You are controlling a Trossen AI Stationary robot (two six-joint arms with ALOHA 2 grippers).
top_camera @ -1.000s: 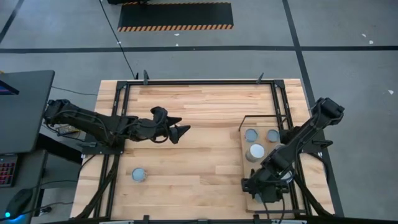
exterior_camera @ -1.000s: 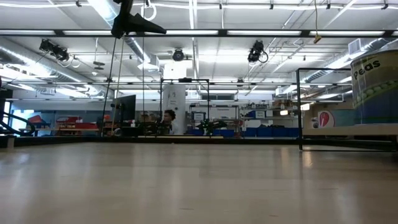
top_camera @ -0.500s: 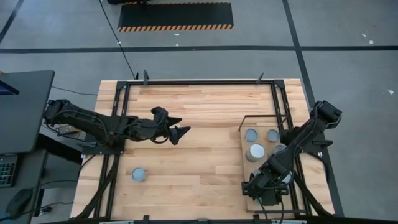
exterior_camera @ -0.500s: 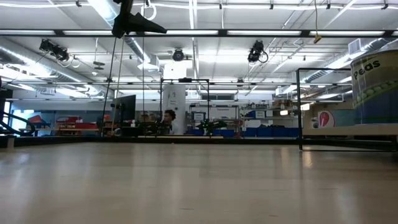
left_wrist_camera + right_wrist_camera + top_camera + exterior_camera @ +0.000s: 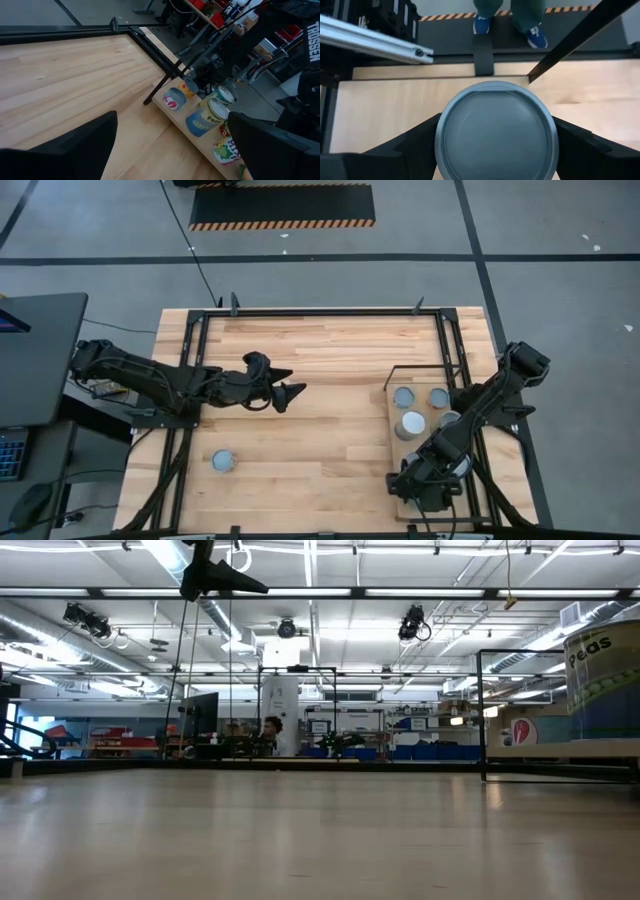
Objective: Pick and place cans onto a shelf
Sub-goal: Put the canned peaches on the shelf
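Observation:
Over the near end of the shelf (image 5: 398,452), my right gripper (image 5: 428,490) stands open around a can (image 5: 496,131) with a shiny round top. The can stands upright on the pale board (image 5: 380,105), one finger at each side. Farther along the shelf stand several more cans (image 5: 411,423), one of them labelled Peas (image 5: 605,680). A single can (image 5: 222,461) stands on the table near its left front. My left gripper (image 5: 285,393) hangs open and empty above the table's middle left. My right gripper's fingers (image 5: 415,147) come down from above, slanting, on opposite sides of the can's wall (image 5: 440,131). The can's own top hides the fingertips. Whether they touch the wall cannot be told. The can's base rests on the shelf.
A thin black frame (image 5: 390,375) rises at the shelf's far end. Black rails (image 5: 320,312) run along the table's far and side edges. A person's shoes (image 5: 510,22) show on the floor beyond the table. Bare tabletop (image 5: 320,440) lies between the arms.
My right arm has shifted slightly toward the near edge, uncovering a can on the shelf behind it.

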